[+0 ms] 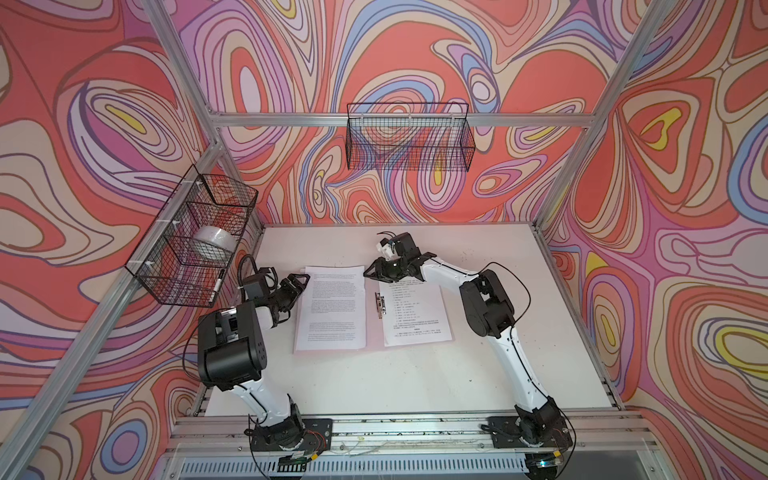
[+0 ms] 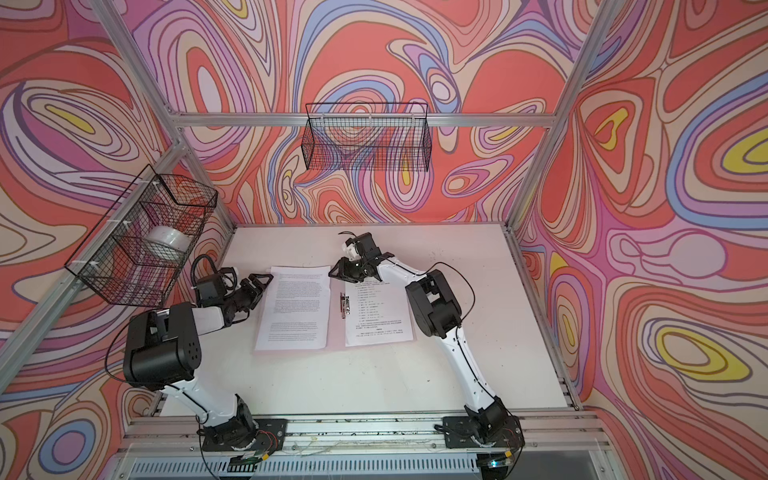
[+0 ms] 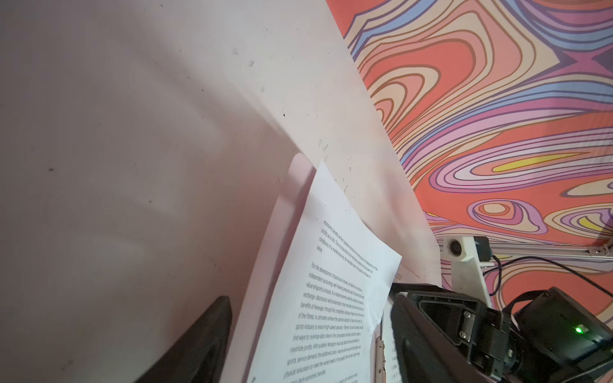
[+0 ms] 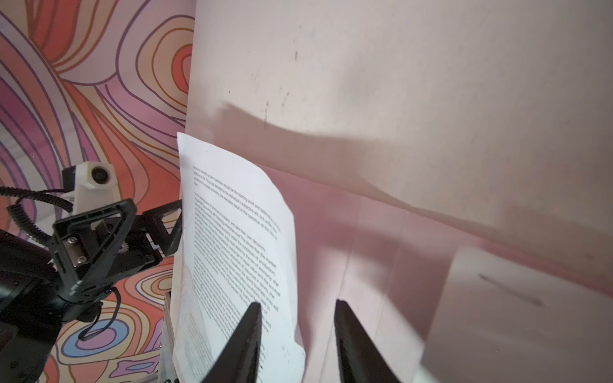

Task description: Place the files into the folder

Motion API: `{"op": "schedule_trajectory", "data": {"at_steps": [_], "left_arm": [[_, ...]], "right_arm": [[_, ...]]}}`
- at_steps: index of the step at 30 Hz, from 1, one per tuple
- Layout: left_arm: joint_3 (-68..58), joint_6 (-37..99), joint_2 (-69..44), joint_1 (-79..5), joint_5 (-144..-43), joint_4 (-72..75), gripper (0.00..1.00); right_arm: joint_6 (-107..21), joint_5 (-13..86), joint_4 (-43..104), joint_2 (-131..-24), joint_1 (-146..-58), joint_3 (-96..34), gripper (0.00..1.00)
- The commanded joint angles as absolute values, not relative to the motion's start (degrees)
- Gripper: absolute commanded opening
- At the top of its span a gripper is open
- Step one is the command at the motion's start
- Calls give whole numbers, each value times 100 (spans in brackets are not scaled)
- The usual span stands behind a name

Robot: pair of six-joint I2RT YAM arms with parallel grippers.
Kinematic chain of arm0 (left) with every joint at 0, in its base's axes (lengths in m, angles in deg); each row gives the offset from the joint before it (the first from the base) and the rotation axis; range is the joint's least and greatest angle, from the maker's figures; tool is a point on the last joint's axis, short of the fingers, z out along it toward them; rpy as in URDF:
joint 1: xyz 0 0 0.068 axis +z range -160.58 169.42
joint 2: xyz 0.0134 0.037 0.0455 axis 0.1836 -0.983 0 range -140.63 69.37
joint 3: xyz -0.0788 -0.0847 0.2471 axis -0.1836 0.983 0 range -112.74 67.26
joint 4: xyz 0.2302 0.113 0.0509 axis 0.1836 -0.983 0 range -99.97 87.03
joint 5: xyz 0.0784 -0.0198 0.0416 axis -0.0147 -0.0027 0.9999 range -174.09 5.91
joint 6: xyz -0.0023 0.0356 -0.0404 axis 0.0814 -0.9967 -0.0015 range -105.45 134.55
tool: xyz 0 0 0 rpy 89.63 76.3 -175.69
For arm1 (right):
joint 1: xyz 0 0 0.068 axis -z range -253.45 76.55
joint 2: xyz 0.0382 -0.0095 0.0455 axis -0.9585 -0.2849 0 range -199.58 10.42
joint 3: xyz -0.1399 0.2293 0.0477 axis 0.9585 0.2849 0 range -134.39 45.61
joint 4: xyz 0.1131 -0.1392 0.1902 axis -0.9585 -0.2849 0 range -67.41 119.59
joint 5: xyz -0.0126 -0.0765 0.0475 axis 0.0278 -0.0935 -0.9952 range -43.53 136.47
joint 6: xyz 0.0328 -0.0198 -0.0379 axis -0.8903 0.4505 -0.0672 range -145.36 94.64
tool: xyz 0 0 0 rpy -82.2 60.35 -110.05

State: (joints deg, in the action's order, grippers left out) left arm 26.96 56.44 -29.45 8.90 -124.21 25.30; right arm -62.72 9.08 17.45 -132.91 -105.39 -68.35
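Files [image 1: 332, 307]: two white printed sheets, both lying flat inside the open folder [image 1: 375, 332] on the bench [image 1: 374, 386].

- Paragraph sheet [image 2: 295, 309]: lies on the folder leaf between the two tools. Its long axis runs from the robot's side toward the back wall, with the top of the text at the far end. The far outer corner is just beside the left tool [image 1: 300, 277]. The far inner corner lies under one finger of the right tool [image 4: 297, 302].
- List sheet [image 1: 415, 316]: lies on the other leaf, on the arm side of the right tool and parallel to the paragraph sheet. Its centred heading is near the robot's end.
- Folder: pale pink and spread open. Its spine runs the same way as the sheets' long axes, and a bare pink strip shows between the two sheets.
- Metal clip [image 1: 378, 305]: sits on the spine strip, just nearer the robot than the right tool and lengthwise along the spine.
- Left tool: low over the bench at the folder's outer far corner. Its fingers are spread and nothing is between them.
- Right tool: over the far end of the spine, pointing toward the left tool. Its fingers are apart, and in the right wrist view the paragraph sheet's edge and pink folder show in the gap.
- Side wire basket [image 1: 187, 232]: on the wall above the left tool. It holds a white roll [image 1: 212, 243].
- Back wire basket [image 1: 409, 137]: on the back wall, well beyond the right tool.
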Motion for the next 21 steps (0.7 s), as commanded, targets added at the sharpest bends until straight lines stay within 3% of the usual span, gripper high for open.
{"op": "schedule_trajectory", "data": {"at_steps": [1, 11, 19, 21], "left_arm": [[2718, 5691, -3029, 877, -12572, 2784, 76], [2709, 5709, -3047, 875, -12615, 2813, 74], [2692, 5700, -3080, 875, -12630, 2814, 73], [2662, 5709, -3112, 875, -12657, 2805, 73]], "right_arm": [[-6371, 821, 1850, -13546, -10595, -7004, 38], [-6196, 1043, 1365, -13767, -10702, -7364, 34], [-6391, 1064, 1466, -13873, -10718, -7352, 0], [-6412, 1061, 1487, -13885, -10733, -7357, 0]]}}
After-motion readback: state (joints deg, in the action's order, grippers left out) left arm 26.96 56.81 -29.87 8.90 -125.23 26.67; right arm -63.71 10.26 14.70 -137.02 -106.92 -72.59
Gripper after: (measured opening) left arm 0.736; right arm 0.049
